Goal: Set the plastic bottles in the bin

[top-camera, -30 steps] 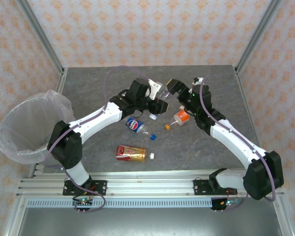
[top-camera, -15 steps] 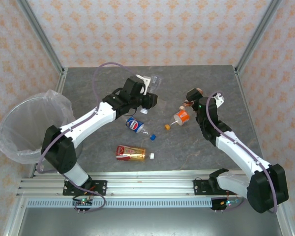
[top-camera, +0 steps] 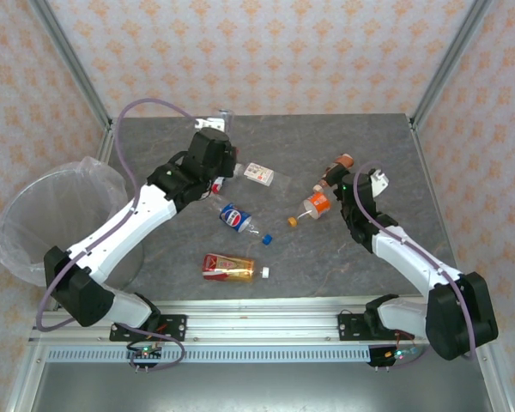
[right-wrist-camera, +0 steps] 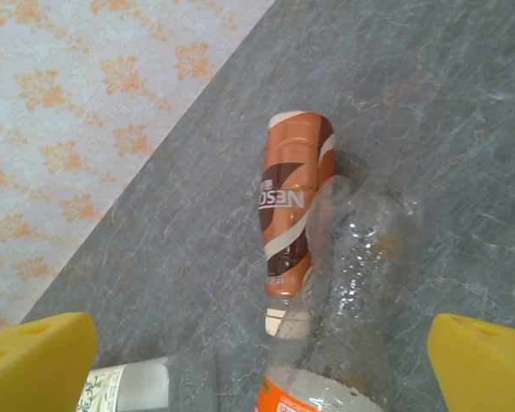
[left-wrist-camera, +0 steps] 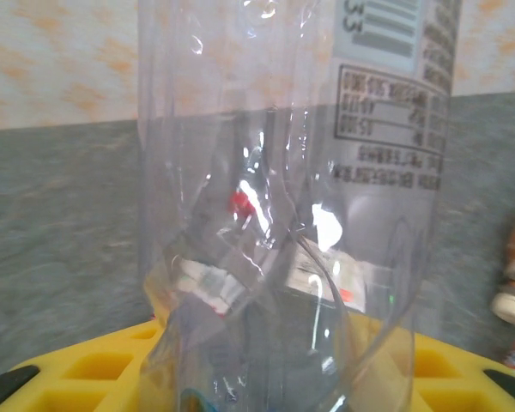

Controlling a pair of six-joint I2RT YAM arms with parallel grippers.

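My left gripper [top-camera: 213,127] is shut on a clear plastic bottle [left-wrist-camera: 283,172], held upright near the table's back edge; in the left wrist view its yellow pads [left-wrist-camera: 94,369] flank the bottle's crumpled middle. The bin [top-camera: 47,219], lined with a crinkly clear bag, stands at the far left. My right gripper [top-camera: 336,187] hangs open over an orange-label bottle [right-wrist-camera: 352,283] and a brown bottle [right-wrist-camera: 292,202] that lie side by side. On the table lie a white-label bottle [top-camera: 259,173], a blue-label bottle [top-camera: 238,219] and a red-label bottle [top-camera: 230,267].
Metal frame posts [top-camera: 77,69] rise at the table's back corners before patterned walls. An orange cap [top-camera: 292,221] sits on the orange-label bottle [top-camera: 314,204]. Bare grey tabletop [top-camera: 369,137] stretches along the back right.
My left arm has swung left and back, carrying the clear bottle away from the table's middle and uncovering the white-label bottle. The right gripper has drawn back to the orange and brown bottles.
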